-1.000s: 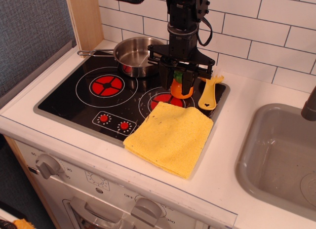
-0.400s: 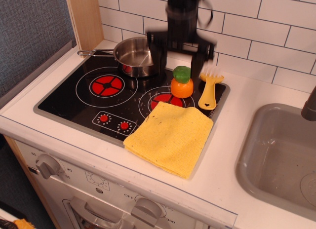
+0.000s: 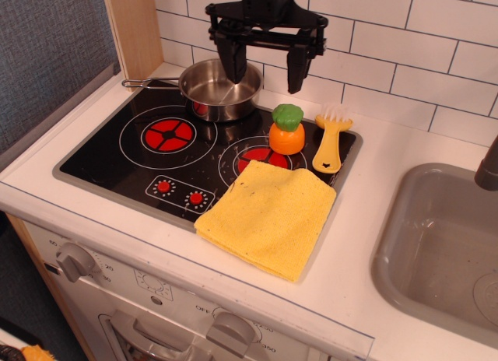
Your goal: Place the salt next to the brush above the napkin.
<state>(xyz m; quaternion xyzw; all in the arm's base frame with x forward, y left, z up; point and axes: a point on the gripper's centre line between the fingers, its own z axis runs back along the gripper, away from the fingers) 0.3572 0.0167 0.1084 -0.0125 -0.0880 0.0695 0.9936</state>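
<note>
The salt (image 3: 286, 129), an orange shaker with a green cap, stands upright on the black stovetop (image 3: 124, 155), just left of the yellow brush (image 3: 330, 140) and just behind the yellow napkin (image 3: 269, 215). My gripper (image 3: 264, 71) is open and empty, raised well above the stove, up and to the left of the salt, with its two fingers spread wide over the pan's right side.
A steel pan (image 3: 214, 87) sits at the back of the stovetop, under the gripper's left finger. A grey sink (image 3: 436, 244) lies at the right. A white tiled wall runs behind, a wooden panel at back left. Oven knobs line the front.
The gripper let go of the salt, opened wide and rose up and to the left. The salt now stands free beside the brush.
</note>
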